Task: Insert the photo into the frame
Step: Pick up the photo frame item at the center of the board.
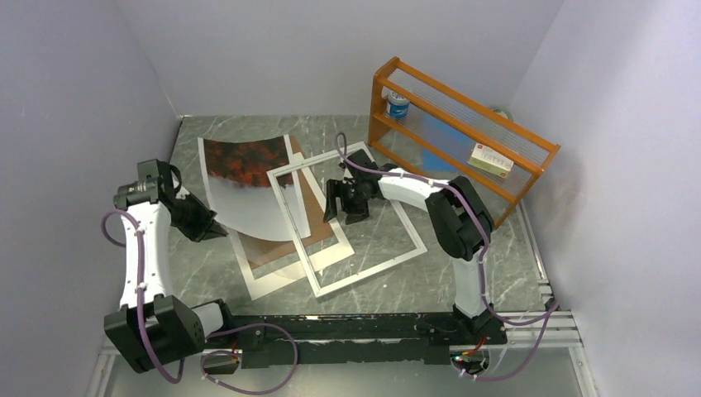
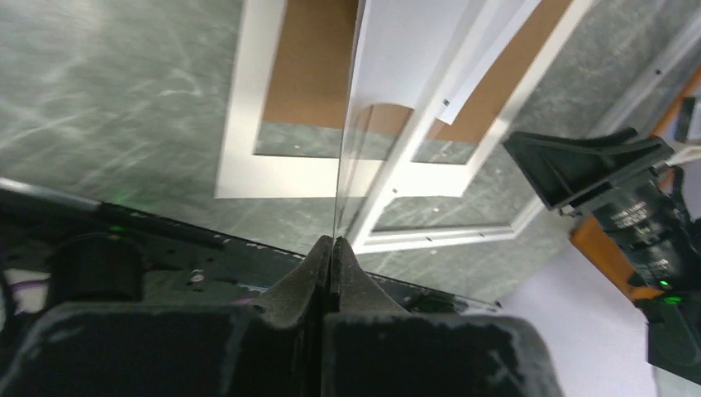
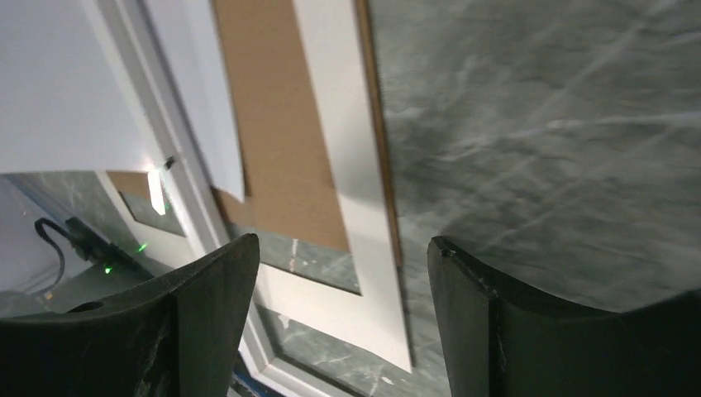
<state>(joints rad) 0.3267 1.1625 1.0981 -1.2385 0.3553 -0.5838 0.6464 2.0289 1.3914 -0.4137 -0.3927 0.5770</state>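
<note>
On your grey-green marble table [image 1: 397, 289], the large white rectangular picture frame [image 1: 369, 270] lies flat in the middle, turned at an angle. A white card mat [image 1: 269, 287] sits on a flat brown backing board [image 1: 266, 248], left of the frame and partly under its left side.

The large rectangular paper photo [image 1: 248, 194] spreads over the mat's far left part. Its left edge is up off the table, pinched in your left gripper [image 1: 216, 227]. Its right edge overlaps the frame's far-left corner, and the frame lies on top there.

Your right gripper [image 1: 343, 207] hangs over the frame's open centre. At the far right, behind the frame, stands an orange wooden rack [image 1: 377, 99]. A small round can [image 1: 398, 105] sits at its left end and a small flat box [image 1: 492, 160] at its right.
</note>
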